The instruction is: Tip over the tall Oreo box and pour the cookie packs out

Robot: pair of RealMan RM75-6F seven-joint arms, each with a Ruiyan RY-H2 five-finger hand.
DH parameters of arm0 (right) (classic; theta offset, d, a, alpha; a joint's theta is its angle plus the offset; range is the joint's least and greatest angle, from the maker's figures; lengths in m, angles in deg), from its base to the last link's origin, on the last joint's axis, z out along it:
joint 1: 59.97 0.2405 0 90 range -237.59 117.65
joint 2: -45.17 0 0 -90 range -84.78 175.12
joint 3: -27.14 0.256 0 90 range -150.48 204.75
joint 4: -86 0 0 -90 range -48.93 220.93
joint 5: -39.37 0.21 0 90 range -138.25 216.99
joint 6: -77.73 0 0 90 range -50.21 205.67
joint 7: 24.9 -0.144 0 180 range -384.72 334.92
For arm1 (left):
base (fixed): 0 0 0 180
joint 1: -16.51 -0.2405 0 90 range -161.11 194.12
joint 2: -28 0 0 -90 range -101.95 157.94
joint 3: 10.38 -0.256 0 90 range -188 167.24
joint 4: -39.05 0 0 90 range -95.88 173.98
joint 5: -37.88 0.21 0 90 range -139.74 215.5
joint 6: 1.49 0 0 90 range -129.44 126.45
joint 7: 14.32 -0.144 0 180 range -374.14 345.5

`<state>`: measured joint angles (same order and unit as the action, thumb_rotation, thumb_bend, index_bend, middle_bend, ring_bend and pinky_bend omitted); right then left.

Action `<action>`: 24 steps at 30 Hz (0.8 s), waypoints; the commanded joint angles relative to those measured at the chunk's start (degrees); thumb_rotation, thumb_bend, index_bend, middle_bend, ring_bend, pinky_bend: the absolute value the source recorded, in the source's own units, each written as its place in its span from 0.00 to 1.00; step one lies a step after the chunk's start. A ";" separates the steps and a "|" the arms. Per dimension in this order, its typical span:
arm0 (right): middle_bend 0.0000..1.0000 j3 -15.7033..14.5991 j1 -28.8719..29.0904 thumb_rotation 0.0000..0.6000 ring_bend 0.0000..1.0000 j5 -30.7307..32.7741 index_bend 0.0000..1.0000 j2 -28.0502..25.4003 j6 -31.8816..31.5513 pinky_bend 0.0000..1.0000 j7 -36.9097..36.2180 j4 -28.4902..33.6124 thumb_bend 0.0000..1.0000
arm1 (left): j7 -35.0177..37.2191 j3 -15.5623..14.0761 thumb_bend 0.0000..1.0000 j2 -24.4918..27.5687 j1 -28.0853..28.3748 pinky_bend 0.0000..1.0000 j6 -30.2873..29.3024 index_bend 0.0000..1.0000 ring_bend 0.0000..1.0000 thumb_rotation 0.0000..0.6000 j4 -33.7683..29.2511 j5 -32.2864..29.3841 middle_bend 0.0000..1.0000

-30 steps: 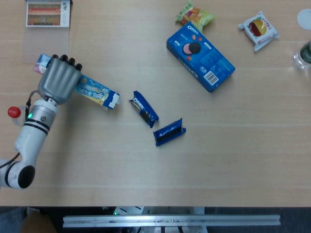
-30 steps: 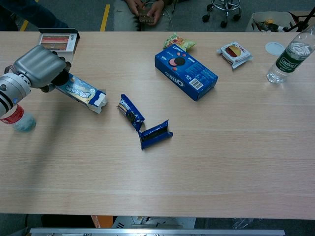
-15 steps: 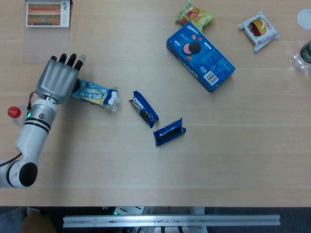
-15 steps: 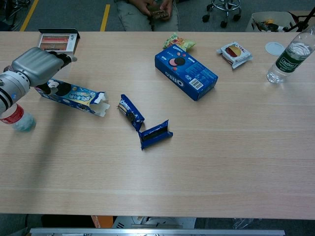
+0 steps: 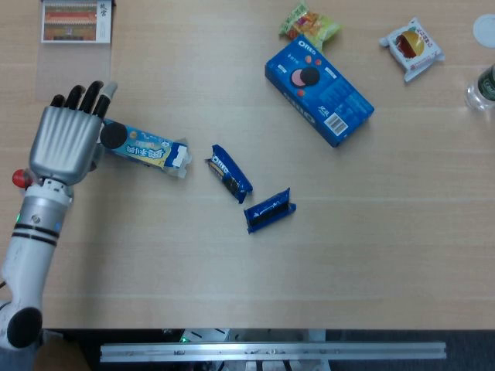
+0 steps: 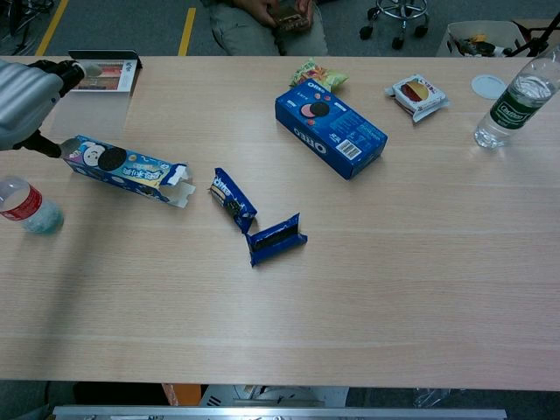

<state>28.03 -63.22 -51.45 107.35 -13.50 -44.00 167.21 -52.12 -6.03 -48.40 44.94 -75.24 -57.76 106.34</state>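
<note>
The tall Oreo box (image 5: 145, 144) (image 6: 124, 169), light blue with a cookie picture, lies flat on the table with its open flap end pointing right. Two dark blue cookie packs lie to its right: one (image 5: 230, 172) (image 6: 232, 199) just past the flap, the other (image 5: 270, 209) (image 6: 276, 238) a little nearer the front. My left hand (image 5: 68, 136) (image 6: 26, 91) hovers open just left of the box, fingers spread and holding nothing. My right hand is out of sight in both views.
A wide dark blue Oreo box (image 5: 319, 90) (image 6: 331, 129) lies at the back centre, with a snack bag (image 5: 308, 23) (image 5: 412, 46) behind it. A water bottle (image 6: 513, 98) stands far right. A small red-capped bottle (image 6: 28, 206) stands at the left edge; a booklet (image 5: 76, 21) sits back left.
My left hand has let go of the tall box, which now lies flat, and has drawn back to the left and up with its fingers spread.
</note>
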 commanded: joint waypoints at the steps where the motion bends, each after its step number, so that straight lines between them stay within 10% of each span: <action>1: 0.40 0.05 0.10 1.00 0.39 0.08 0.37 0.04 0.09 0.42 0.10 0.01 0.18 | 5.92 -3.07 0.27 1.19 -4.81 0.35 -8.06 0.13 0.19 1.00 -0.30 9.42 0.16; 24: 0.40 -0.37 0.21 1.00 0.39 -0.21 0.37 -0.14 -0.09 0.42 0.27 0.40 0.18 | 5.40 -8.43 0.27 8.21 -16.97 0.35 -17.29 0.15 0.19 1.00 -5.96 17.81 0.17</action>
